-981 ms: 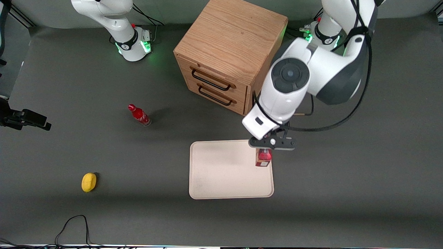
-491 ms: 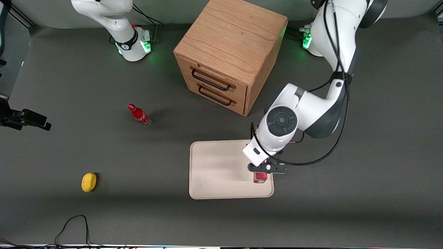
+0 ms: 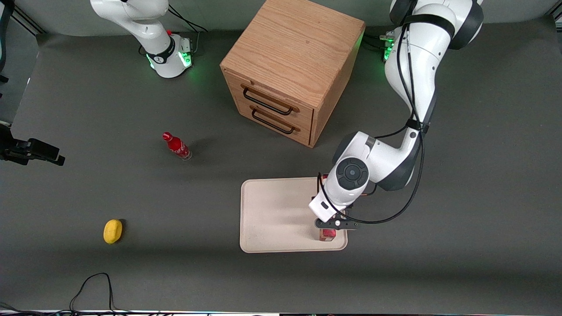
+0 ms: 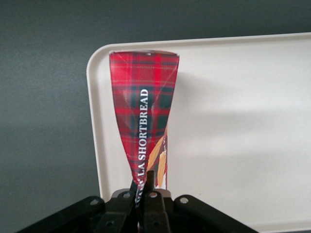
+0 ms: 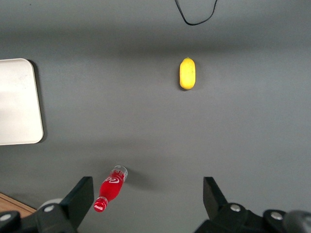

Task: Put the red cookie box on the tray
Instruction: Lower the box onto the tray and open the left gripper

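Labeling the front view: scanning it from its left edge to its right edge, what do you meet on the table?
Lemon → red bottle → tray → gripper holding the cookie box at the tray's edge.

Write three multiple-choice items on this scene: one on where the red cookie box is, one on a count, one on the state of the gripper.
1. Where is the red cookie box?
A. Over the tray, near the edge toward the working arm's end
B. On top of the wooden cabinet
C. On the table beside the lemon

2. How many drawer handles show on the wooden cabinet?
A. One
B. Two
C. Four

3. What is the gripper doing?
A. Hanging open over the bottle
B. Shut on the cookie box
C. Pulling a drawer handle

Answers: 1 A, the wrist view shows the box over the tray by its rim. 2 B, two dark handles, one above the other. 3 B, the fingers pinch the box above the tray.
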Available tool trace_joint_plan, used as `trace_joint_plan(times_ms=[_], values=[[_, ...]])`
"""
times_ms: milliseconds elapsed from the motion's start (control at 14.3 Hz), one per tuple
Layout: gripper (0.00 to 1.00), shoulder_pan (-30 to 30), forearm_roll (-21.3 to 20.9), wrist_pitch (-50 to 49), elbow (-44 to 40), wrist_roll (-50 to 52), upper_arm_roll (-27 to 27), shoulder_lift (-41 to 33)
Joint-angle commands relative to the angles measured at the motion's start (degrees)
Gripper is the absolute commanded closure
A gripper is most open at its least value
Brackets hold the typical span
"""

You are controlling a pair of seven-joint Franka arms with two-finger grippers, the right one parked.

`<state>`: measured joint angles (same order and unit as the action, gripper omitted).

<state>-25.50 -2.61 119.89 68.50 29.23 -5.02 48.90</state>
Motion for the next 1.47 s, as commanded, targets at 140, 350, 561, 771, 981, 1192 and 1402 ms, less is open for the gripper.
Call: trace_joint_plan(times_ms=[140, 350, 561, 771, 981, 1192, 1402], values=[[1.0, 0.3, -0.6, 0.4, 0.1, 2.3, 0.4, 1.0], [1.0, 0.3, -0.7, 2.8, 0.2, 3.9, 0.5, 2.0], [0.39, 0.3, -0.8, 2.7, 0.1, 4.7, 0.5, 1.6], [0.0, 0.1, -1.5, 1.9, 0.1, 7.0, 0.7, 1.3], [0.0, 0.0, -2.1, -3.6, -0.3, 9.2, 0.5, -2.6], [0.0, 0.4, -1.5, -12.4, -0.1, 8.6, 0.4, -10.5], [0.0, 0.9, -1.3, -20.6, -0.1, 8.0, 0.4, -17.8]])
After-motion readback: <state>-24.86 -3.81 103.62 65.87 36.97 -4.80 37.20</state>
